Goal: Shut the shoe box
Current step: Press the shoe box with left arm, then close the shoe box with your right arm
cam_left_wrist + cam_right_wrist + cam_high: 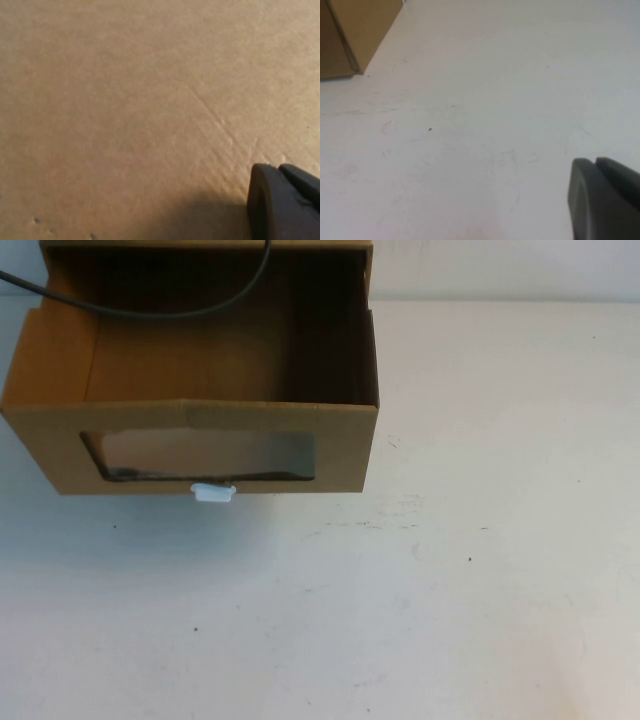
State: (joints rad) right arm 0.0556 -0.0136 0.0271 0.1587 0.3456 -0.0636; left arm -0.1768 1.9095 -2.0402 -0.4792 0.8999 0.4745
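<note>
The shoe box [340,455] is brown cardboard and stands at the table's back left in the high view. Its lid is raised at the back, with the top open and the inside bare. The front has a clear window [205,455] and a small white pull tab [214,493] at its lower edge. My left gripper [277,167] is shut and empty, close against a plain cardboard surface [125,110] that fills its wrist view. My right gripper [595,160] is shut and empty above the bare white table, with a box corner [355,30] some way off. Neither gripper shows in the high view.
A black cable [150,310] curves across the open box at the back. The box's raised lid [368,260] shows at the top edge of the high view. White table [450,570] stretches in front of and to the right of the box.
</note>
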